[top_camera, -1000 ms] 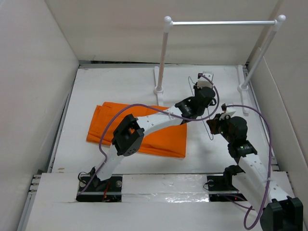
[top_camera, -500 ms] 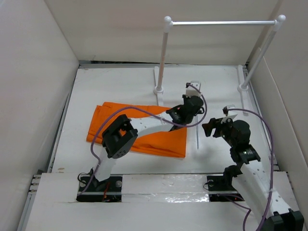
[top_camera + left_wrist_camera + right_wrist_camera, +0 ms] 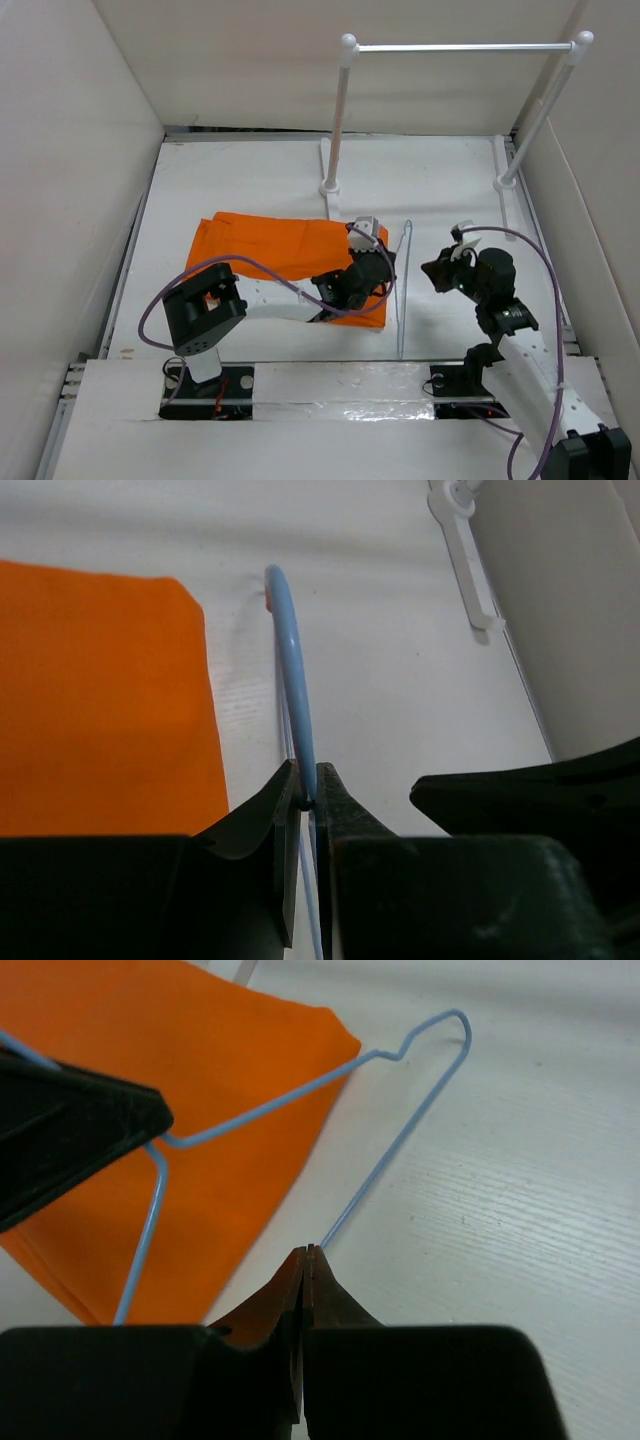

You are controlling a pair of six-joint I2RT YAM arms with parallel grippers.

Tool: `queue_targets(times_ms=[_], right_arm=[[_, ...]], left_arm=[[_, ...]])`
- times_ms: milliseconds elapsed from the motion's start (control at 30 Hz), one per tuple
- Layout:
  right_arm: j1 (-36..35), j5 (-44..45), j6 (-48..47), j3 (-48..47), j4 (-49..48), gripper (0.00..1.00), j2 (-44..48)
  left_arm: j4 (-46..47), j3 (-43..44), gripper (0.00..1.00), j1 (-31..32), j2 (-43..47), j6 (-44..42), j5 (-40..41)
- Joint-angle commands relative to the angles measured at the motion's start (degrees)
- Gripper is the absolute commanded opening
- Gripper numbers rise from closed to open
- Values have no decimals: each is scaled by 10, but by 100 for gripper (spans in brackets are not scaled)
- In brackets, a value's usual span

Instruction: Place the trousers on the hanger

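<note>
The orange trousers (image 3: 260,245) lie folded flat at the table's left-middle; they also show in the left wrist view (image 3: 100,700) and the right wrist view (image 3: 220,1090). The thin pale blue hanger (image 3: 401,290) stands on edge just right of the trousers' right edge. My left gripper (image 3: 383,272) is shut on the hanger's wire (image 3: 293,670), jaws pinching it (image 3: 308,802). My right gripper (image 3: 437,270) hovers to the hanger's right, jaws shut (image 3: 308,1250). The hanger (image 3: 400,1150) runs out from behind its tips; I see no grip on it.
The white two-post rack with a silver crossbar (image 3: 460,47) stands at the back right, and one of its feet shows in the left wrist view (image 3: 465,560). White walls close in the table on the left, back and right.
My left arm has pulled back toward the near left, carrying the hanger from beside the rack to the trousers' right edge. My right gripper stayed in place; the hanger is now apart from it.
</note>
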State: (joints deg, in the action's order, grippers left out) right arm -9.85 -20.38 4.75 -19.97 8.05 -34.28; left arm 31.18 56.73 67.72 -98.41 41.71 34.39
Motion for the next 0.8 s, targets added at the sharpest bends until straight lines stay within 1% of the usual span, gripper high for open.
queue_targets(times_ms=[0, 67, 100, 167, 200, 233, 267, 300, 367, 400, 433, 500, 633, 767], right_arm=[[-10, -54, 2, 17, -65, 0, -37], [-16, -55, 13, 31, -95, 0, -53], [-31, -48, 17, 34, -108, 0, -67], [-53, -27, 30, 40, -146, 5, -88], [-68, -6, 34, 41, -159, 12, -118], [-105, 7, 45, 39, -181, 16, -135], [-125, 23, 52, 39, -195, 21, -154], [-143, 59, 60, 38, -208, 33, -172], [-180, 87, 82, 39, -242, 42, -221], [-188, 106, 90, 42, -260, 48, -237], [-193, 113, 102, 48, -295, 51, -267], [-200, 133, 110, 48, -318, 54, -299], [-218, 153, 126, 42, -362, 68, -371], [-225, 163, 139, 45, -378, 67, -388]], left_arm=[[49, -33, 0, 7, 24, 50, 33], [43, -50, 0, 7, 23, 64, 36], [52, -58, 0, 7, 23, 64, 35], [62, -85, 0, 7, 25, 70, 34], [64, -91, 0, 7, 26, 73, 37], [64, -102, 0, 12, 28, 76, 44], [63, -108, 0, 12, 30, 82, 48], [63, -112, 0, 12, 30, 86, 52], [63, -127, 0, 12, 38, 87, 62], [58, -130, 0, 12, 42, 86, 67], [56, -135, 0, 12, 48, 86, 76], [54, -140, 0, 12, 52, 79, 84], [65, -149, 0, 12, 52, 60, 93], [71, -150, 0, 12, 45, 46, 103]])
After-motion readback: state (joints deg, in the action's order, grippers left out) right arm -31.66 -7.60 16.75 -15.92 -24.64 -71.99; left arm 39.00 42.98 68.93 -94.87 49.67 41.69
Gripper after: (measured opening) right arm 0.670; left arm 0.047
